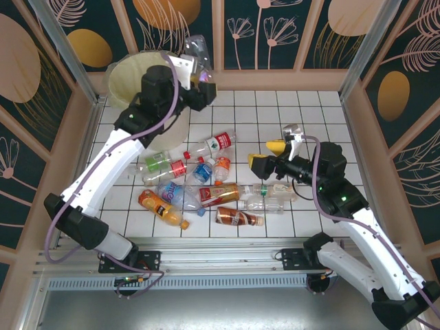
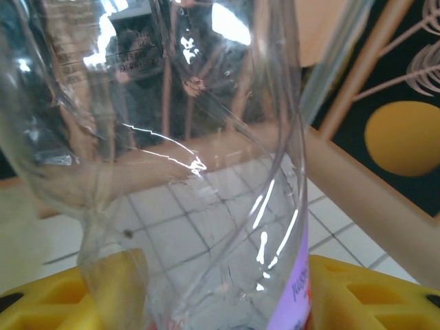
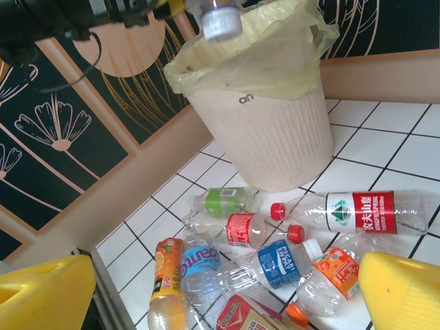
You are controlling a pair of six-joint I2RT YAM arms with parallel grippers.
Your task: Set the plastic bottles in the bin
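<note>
My left gripper [image 1: 199,82] is shut on a clear plastic bottle [image 1: 196,49] and holds it up beside the far right rim of the cream bin [image 1: 121,74]. In the left wrist view the clear bottle [image 2: 192,137], with a purple label, sits between the yellow fingers [image 2: 371,295]. The right wrist view shows its capped end [image 3: 221,20] above the bag-lined bin [image 3: 268,137]. My right gripper [image 1: 265,155] hangs open with nothing in it, just right of the pile of plastic bottles [image 1: 199,185] on the tiles. Its fingers [image 3: 402,289] frame several bottles [image 3: 275,265].
A green-labelled bottle [image 1: 217,144] lies nearest the bin. Two clear bottles [image 1: 269,196] lie below my right gripper, and a brown one [image 1: 237,218] lies near the front edge. Wooden walls [image 1: 275,79] enclose the white tiled floor [image 1: 302,110].
</note>
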